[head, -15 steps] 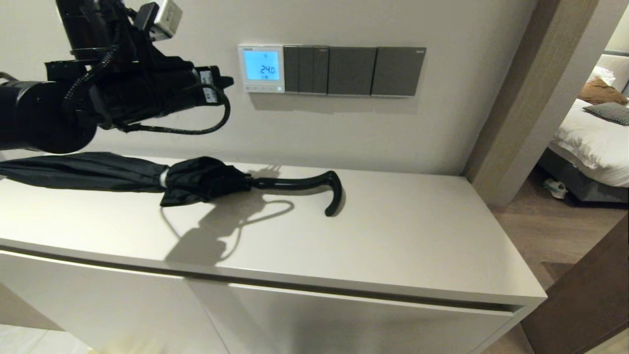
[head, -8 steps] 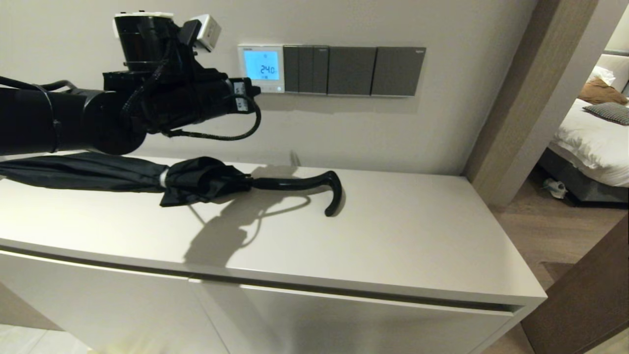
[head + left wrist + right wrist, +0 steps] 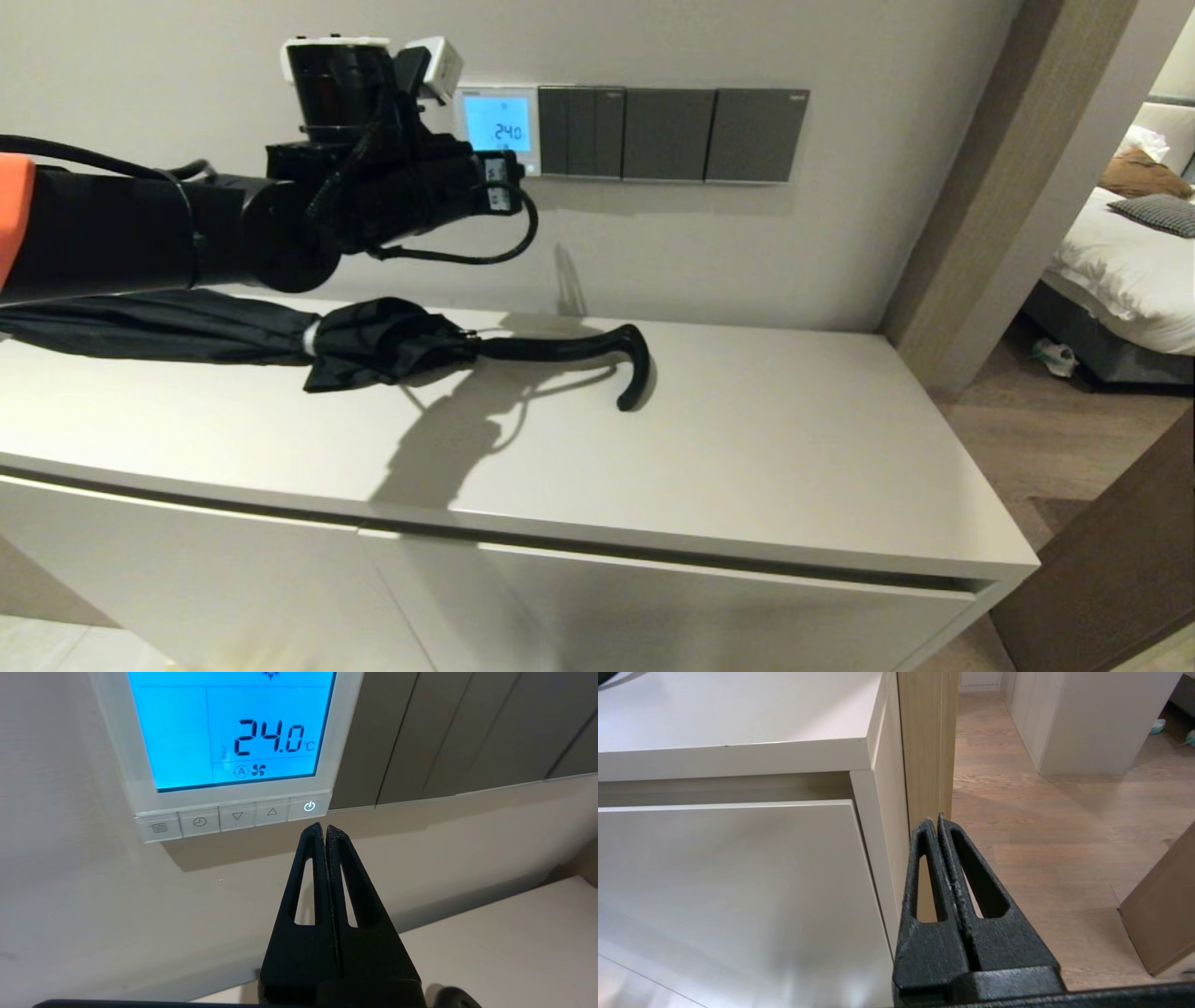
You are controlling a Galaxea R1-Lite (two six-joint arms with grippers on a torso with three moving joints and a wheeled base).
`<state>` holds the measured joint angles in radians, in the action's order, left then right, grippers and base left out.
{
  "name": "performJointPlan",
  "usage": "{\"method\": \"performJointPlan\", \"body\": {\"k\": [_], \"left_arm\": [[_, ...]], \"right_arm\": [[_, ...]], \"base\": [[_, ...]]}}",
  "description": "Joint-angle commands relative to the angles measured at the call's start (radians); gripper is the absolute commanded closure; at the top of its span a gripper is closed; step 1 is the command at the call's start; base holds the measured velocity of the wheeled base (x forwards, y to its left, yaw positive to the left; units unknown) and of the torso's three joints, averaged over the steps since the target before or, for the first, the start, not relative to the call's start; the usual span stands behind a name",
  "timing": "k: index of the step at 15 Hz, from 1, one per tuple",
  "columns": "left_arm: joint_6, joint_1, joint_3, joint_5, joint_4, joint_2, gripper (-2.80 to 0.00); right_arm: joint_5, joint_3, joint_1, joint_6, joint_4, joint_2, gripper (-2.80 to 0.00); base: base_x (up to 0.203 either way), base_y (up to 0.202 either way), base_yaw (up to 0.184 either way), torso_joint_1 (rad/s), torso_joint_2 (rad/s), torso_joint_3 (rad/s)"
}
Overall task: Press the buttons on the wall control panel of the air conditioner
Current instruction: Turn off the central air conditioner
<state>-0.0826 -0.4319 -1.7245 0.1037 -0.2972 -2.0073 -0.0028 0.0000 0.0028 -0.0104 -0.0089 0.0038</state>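
Observation:
The white-framed control panel [image 3: 497, 129] hangs on the wall, its screen glowing light blue with 24.0. In the left wrist view the panel [image 3: 233, 732] fills the upper part, with its row of pale buttons [image 3: 233, 817] under the screen; the lit power key [image 3: 309, 807] is the one nearest the dark plates. My left gripper [image 3: 325, 829] is shut and empty, its tips close below the power key, whether touching I cannot tell. In the head view the left gripper [image 3: 519, 187] covers the panel's lower left. My right gripper [image 3: 937, 822] is shut and empty, parked low beside the cabinet's corner.
Dark grey switch plates [image 3: 667, 133] adjoin the panel on its right. A folded black umbrella [image 3: 373, 347] with a hooked handle lies on the white cabinet top [image 3: 766, 467] below my left arm. A wooden door frame [image 3: 1008, 187] stands at the right, with a bedroom beyond.
My left arm has moved right and toward the wall, from left of the panel to just under its button row. Its shadow on the cabinet moved right too.

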Motion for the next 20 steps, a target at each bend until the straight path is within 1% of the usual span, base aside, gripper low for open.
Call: {"method": "performJointPlan", "body": {"k": [1, 8, 13, 16, 20], "left_arm": [[0.000, -0.002, -0.025, -0.002, -0.002, -0.029, 0.00], [0.000, -0.002, -0.092, -0.004, 0.012, -0.075, 0.00], [-0.001, -0.002, -0.118, -0.006, 0.015, -0.100, 0.00], [0.000, -0.001, -0.145, -0.055, 0.014, -0.114, 0.00], [0.000, -0.001, -0.127, -0.053, 0.004, -0.097, 0.00]], "right_arm": [[0.000, 0.003, 0.000, 0.000, 0.000, 0.001, 0.00], [0.000, 0.003, 0.000, 0.001, 0.000, 0.001, 0.00], [-0.002, 0.003, -0.001, 0.004, 0.001, 0.001, 0.00], [-0.003, 0.003, 0.000, 0.003, 0.001, 0.001, 0.00], [-0.005, 0.003, 0.000, 0.003, 0.000, 0.001, 0.00]], "base": [[0.000, 0.000, 0.000, 0.000, 0.00, 0.000], [0.000, 0.000, 0.000, 0.000, 0.00, 0.000], [0.000, 0.000, 0.000, 0.000, 0.00, 0.000], [0.000, 0.000, 0.000, 0.000, 0.00, 0.000], [0.000, 0.000, 0.000, 0.000, 0.00, 0.000]]}}
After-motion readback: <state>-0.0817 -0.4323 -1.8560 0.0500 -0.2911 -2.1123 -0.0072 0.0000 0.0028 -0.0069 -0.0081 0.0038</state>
